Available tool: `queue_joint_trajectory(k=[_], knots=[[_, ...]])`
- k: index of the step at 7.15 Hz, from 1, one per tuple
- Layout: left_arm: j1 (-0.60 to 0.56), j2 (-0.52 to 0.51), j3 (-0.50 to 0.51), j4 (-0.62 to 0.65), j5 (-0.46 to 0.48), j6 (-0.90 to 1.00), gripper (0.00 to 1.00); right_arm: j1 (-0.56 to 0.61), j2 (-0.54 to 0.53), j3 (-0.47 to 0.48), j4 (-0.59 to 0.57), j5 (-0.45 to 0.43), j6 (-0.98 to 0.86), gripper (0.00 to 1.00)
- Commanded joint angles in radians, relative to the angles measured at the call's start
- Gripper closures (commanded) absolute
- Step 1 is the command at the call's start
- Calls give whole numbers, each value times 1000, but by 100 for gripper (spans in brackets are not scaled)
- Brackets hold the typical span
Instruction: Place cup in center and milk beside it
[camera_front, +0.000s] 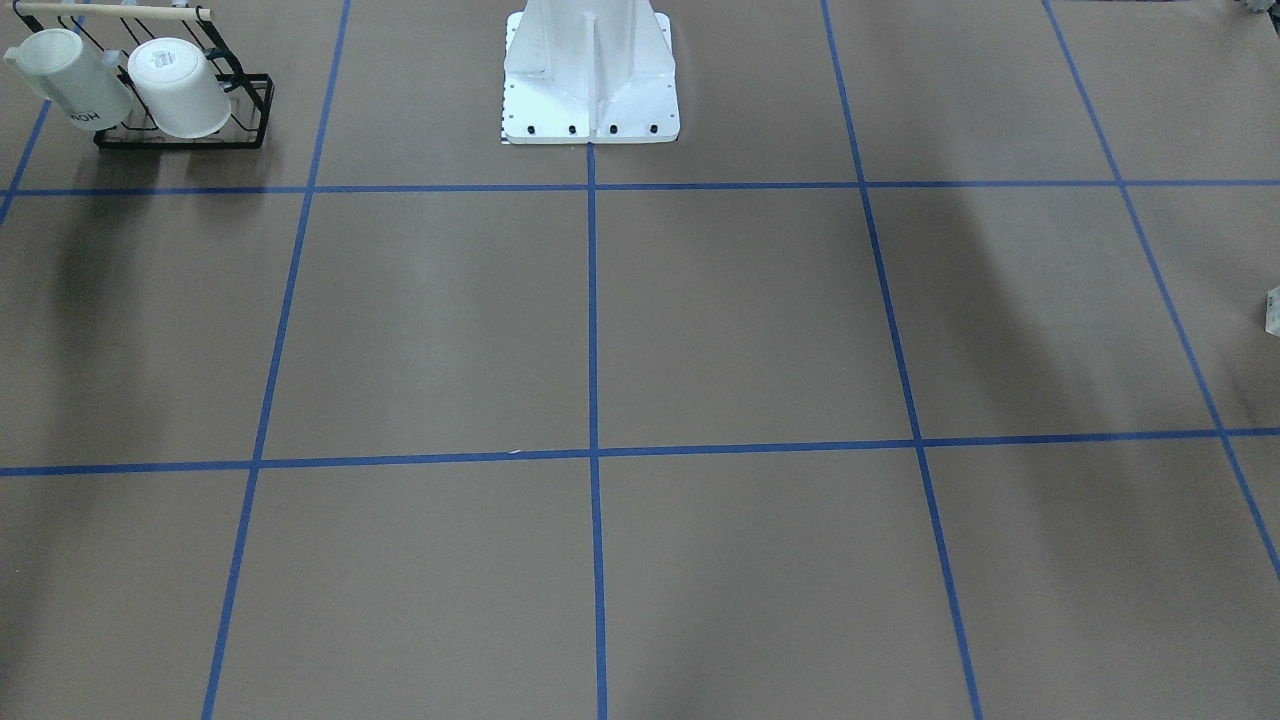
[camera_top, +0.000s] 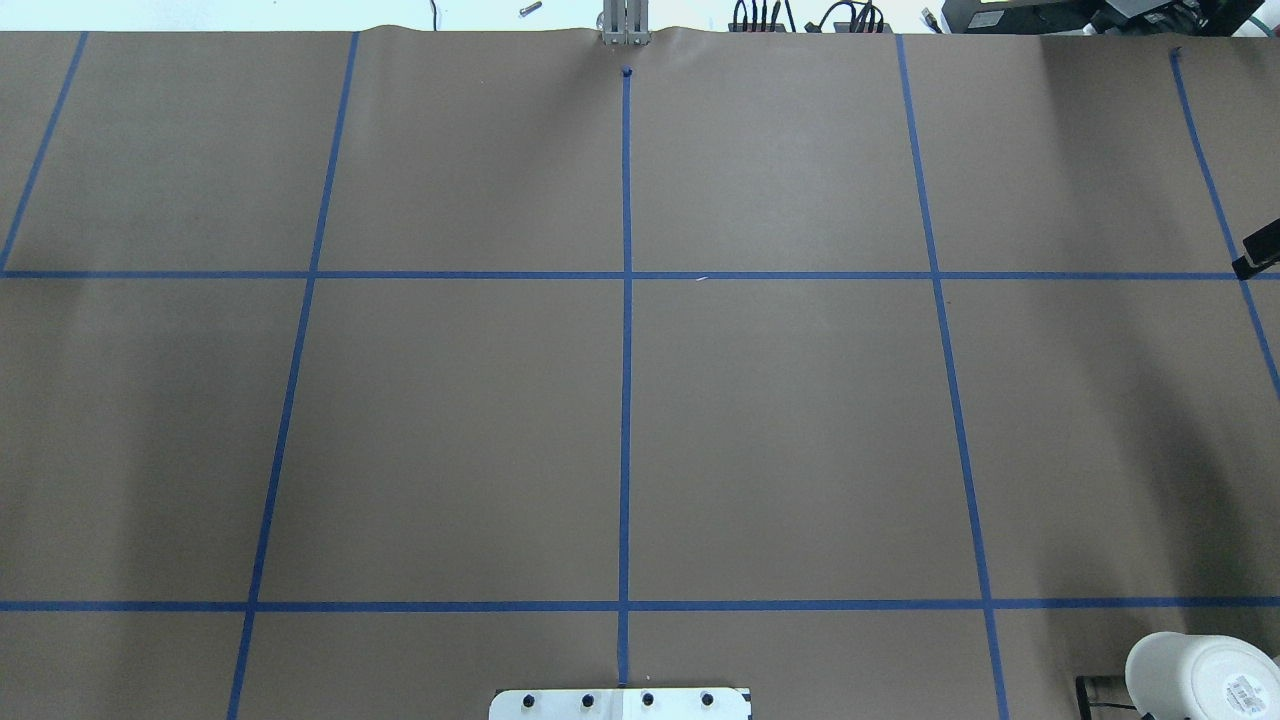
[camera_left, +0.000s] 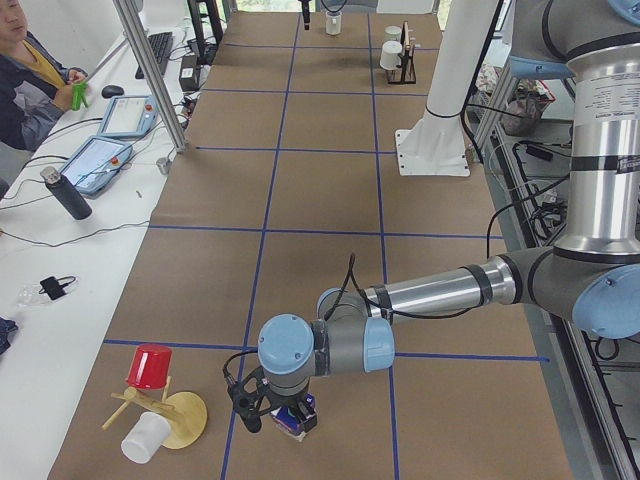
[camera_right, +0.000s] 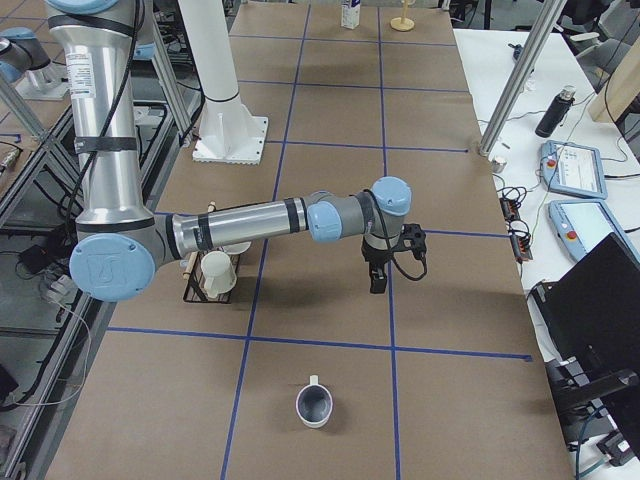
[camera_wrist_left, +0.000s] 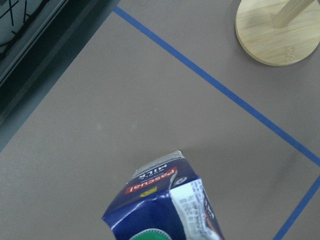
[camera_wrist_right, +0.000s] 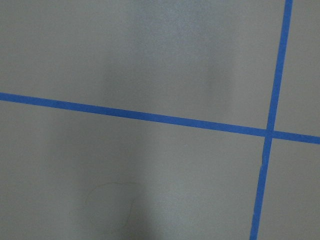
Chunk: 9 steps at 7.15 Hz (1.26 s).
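The milk (camera_wrist_left: 162, 207), a navy and white carton with a red "Pascual" label, fills the bottom of the left wrist view. In the exterior left view the carton (camera_left: 297, 422) stands at my left gripper (camera_left: 278, 414); I cannot tell if the gripper grips it. The cup (camera_right: 313, 405), a white mug with a dark inside, stands upright alone on the brown surface. My right gripper (camera_right: 377, 284) hovers high beside a tape crossing, apart from the cup; its tip shows at the overhead view's right edge (camera_top: 1262, 252). The center (camera_top: 626, 275) holds nothing.
A black wire rack (camera_front: 185, 135) holds two white mugs (camera_front: 180, 88) near the robot's white pedestal (camera_front: 590, 90). A wooden mug tree (camera_left: 185, 418) with a red cup (camera_left: 150, 365) stands close to the milk. An operator (camera_left: 25, 70) sits at a side table.
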Motion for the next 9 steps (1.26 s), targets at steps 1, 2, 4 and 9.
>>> queue_joint_trajectory(k=[1,2,4,9], knots=[[-1,-16,6,-2,0,-51,2,1,-3,3,0,2,1,0],[1,-15,17,-5,1,-63,2,-1,-3,3,0,2,1,0],[1,-18,62,-29,1,-127,2,-1,-3,4,0,3,1,0],[1,-3,110,-144,0,-189,17,-1,-3,13,0,5,3,0]])
